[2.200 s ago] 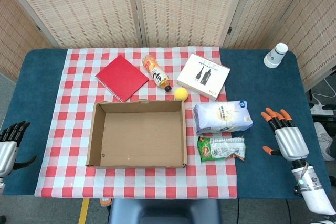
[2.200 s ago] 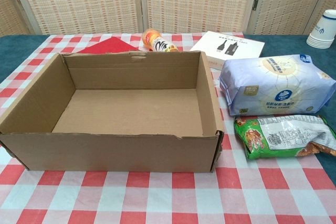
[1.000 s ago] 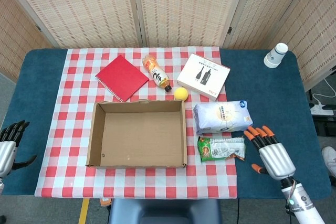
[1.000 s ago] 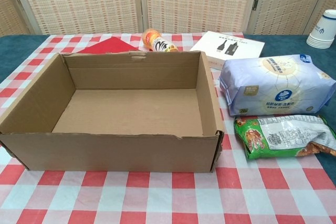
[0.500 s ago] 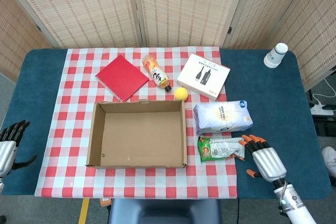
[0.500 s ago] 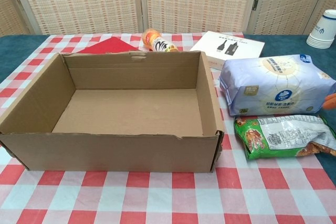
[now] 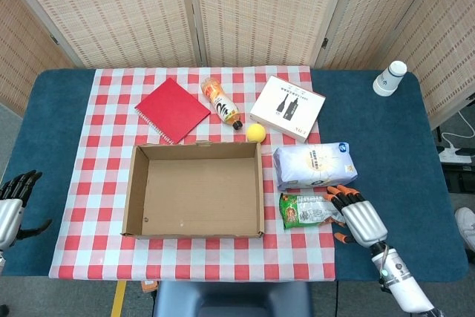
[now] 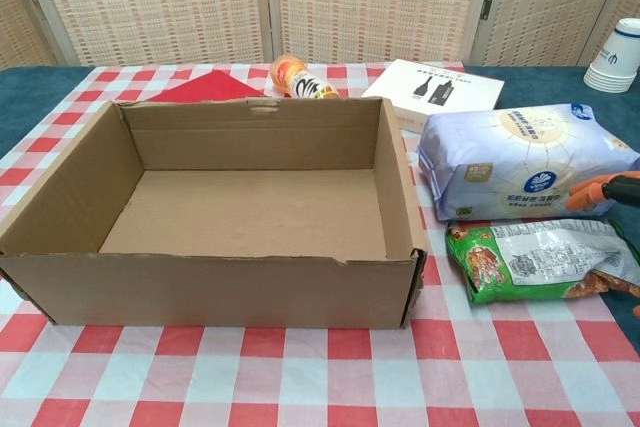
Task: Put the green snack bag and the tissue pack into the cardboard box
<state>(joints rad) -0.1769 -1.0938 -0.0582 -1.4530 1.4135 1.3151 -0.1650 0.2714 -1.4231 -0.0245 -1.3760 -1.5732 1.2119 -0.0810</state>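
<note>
Right robot hand (image 7: 360,218), beside green snack bag (image 7: 312,210)

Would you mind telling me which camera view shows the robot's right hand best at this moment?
The head view: the whole right hand shows from above, fingers apart, at the right end of the green snack bag. The chest view catches only its orange fingertips at the frame's right edge.
</note>
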